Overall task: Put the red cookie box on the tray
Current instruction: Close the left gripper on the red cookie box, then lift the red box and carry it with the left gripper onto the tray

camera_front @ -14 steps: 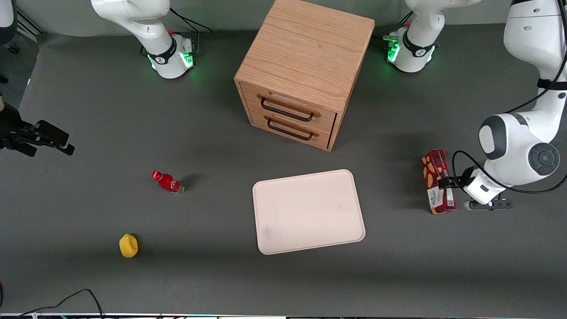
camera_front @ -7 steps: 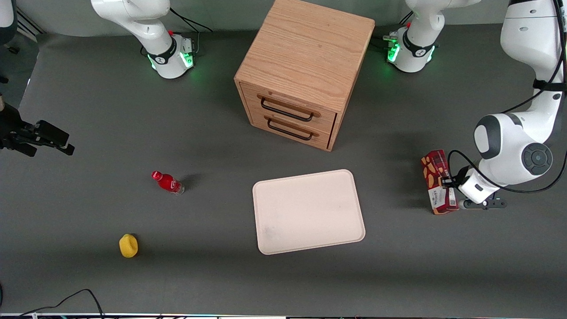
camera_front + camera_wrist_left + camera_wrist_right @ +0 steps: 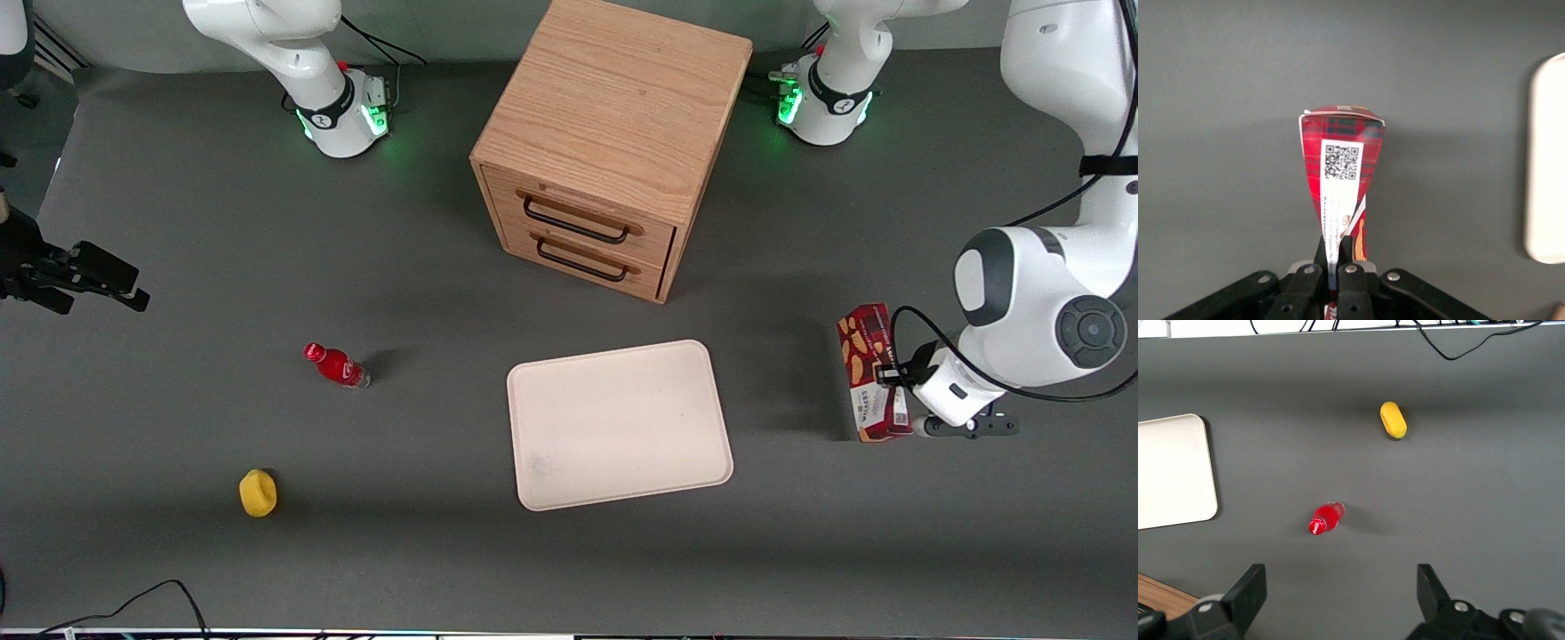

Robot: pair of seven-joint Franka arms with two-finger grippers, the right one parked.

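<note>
Gripper (image 3: 892, 378) clamps the red cookie box (image 3: 869, 373), well apart from the bare tray (image 3: 618, 425).

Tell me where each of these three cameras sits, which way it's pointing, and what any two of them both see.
Front view: high above, looking down at the table; both arms show, the tool gripping the red cookie box.
Left wrist view: on the working arm, looking along the tool at the red cookie box; fingers show.
Right wrist view: on the parked arm, looking down; its own fingers show.
Shared: all three show the tray.
</note>
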